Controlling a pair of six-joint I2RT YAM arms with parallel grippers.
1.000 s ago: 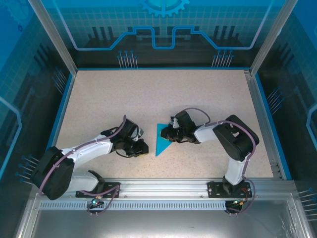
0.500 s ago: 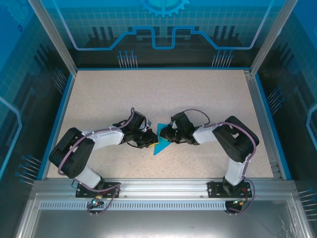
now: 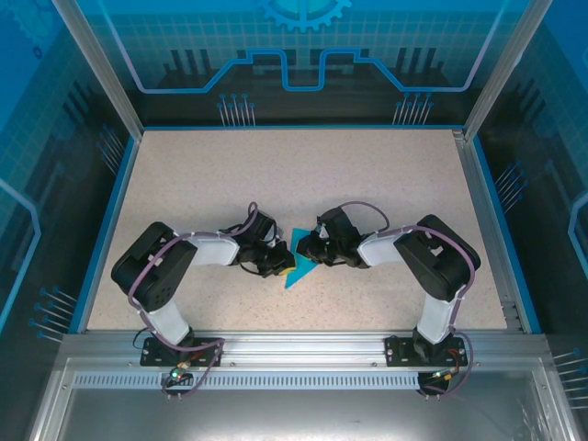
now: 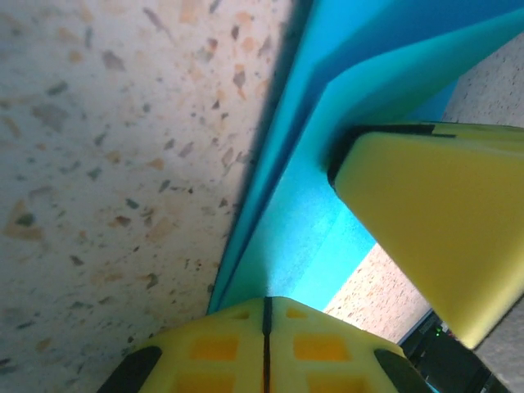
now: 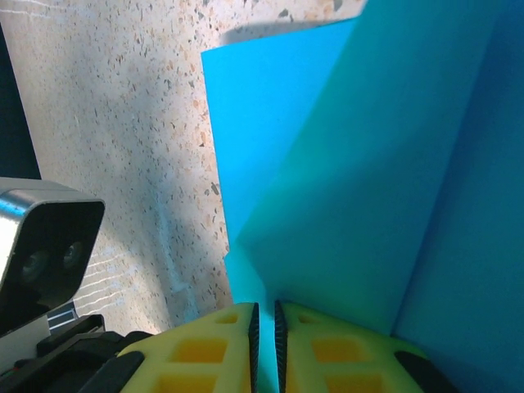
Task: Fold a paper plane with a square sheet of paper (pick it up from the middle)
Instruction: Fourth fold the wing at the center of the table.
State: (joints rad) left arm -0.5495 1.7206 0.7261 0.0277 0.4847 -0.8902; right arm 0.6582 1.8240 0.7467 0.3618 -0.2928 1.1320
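Observation:
The square sheet of paper (image 3: 296, 273), cyan-blue and folded into layers with a point toward the near edge, lies at the table's middle between my two grippers. My right gripper (image 3: 308, 250) is slightly open over it from the right. In the right wrist view the paper (image 5: 344, 164) runs into the narrow slit between that gripper's (image 5: 264, 315) yellow pads. My left gripper (image 3: 280, 264) is at the paper's left edge. In the left wrist view its tips (image 4: 266, 307) are almost together, touching the paper (image 4: 311, 221), with none seen between them. A right fingertip (image 4: 434, 221) rests on the paper there.
The speckled table (image 3: 276, 175) has a blue rim (image 3: 110, 211) and aluminium posts at its corners. The metal base rail (image 3: 294, 354) runs along the near edge. The left arm's wrist camera (image 5: 41, 246) sits close beside the paper.
The left arm swung up and right, bringing its gripper from left of the paper onto its left edge, and its jaws closed almost fully. The right gripper stayed slightly open, barely moving.

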